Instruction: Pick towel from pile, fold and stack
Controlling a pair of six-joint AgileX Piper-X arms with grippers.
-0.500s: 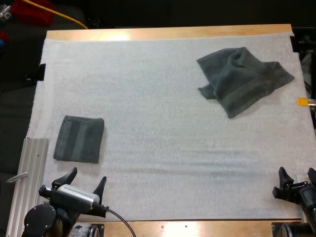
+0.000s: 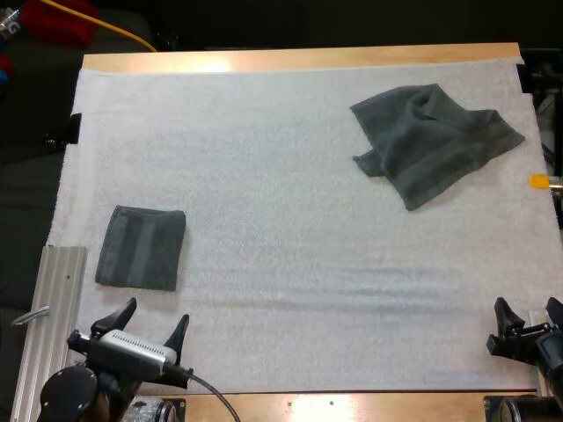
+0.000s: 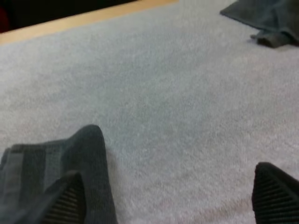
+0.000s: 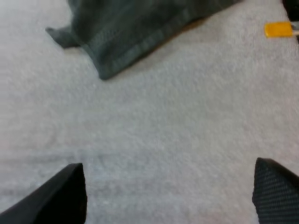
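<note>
Grey-green crumpled towel (image 2: 431, 141) at the far right of the white mat (image 2: 281, 220), loosely spread, with a thicker woven band along the edge facing the arms. Well apart from both claws: straight ahead of the right gripper (image 2: 526, 304) with a wide stretch of bare mat between, and diagonally across the mat from the left gripper (image 2: 157, 311).

Second towel, a folded towel (image 2: 141, 247), flat and squared off near the mat's left edge, just ahead of the left gripper. Seen from the high camera, a narrow strip of mat between that towel's near edge and the fingertips. Seen from the left wrist, one rounded corner of it close by one finger (image 3: 65, 205).

Left gripper spread wide, holding nothing, high over the mat's near edge. Right gripper likewise spread wide and empty, at the mat's near right corner.

Ribbed metal rail (image 2: 57, 308) alongside the mat's near left edge. Wooden table (image 2: 299, 58) bare beyond the mat's far side.
</note>
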